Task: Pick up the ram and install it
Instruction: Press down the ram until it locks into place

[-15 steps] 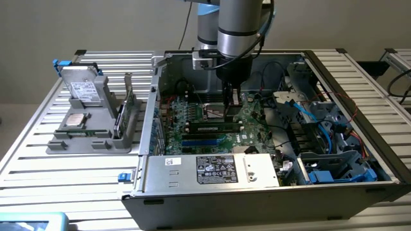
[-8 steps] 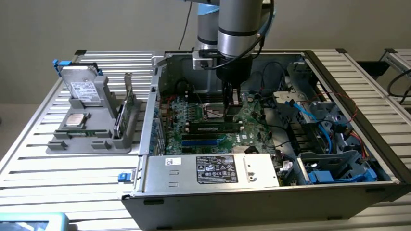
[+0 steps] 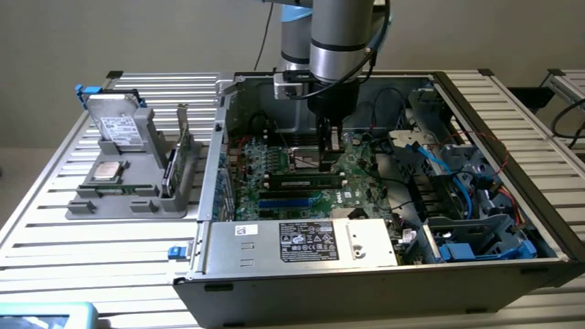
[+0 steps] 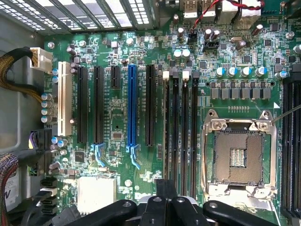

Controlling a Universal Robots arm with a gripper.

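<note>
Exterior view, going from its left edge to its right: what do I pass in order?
hard drive standing in the gray parts holder → hand over the motherboard → blue drive cage

Our tally, kind by kind

We count one arm (image 3: 340, 41), one open computer case (image 3: 366, 295), one motherboard (image 4: 115, 108), two rams (image 3: 306, 183), one processor socket (image 4: 238, 157), one blue slot (image 4: 131, 103), one white slot (image 4: 65, 103) and four memory slots (image 4: 175, 136) side by side.
</note>
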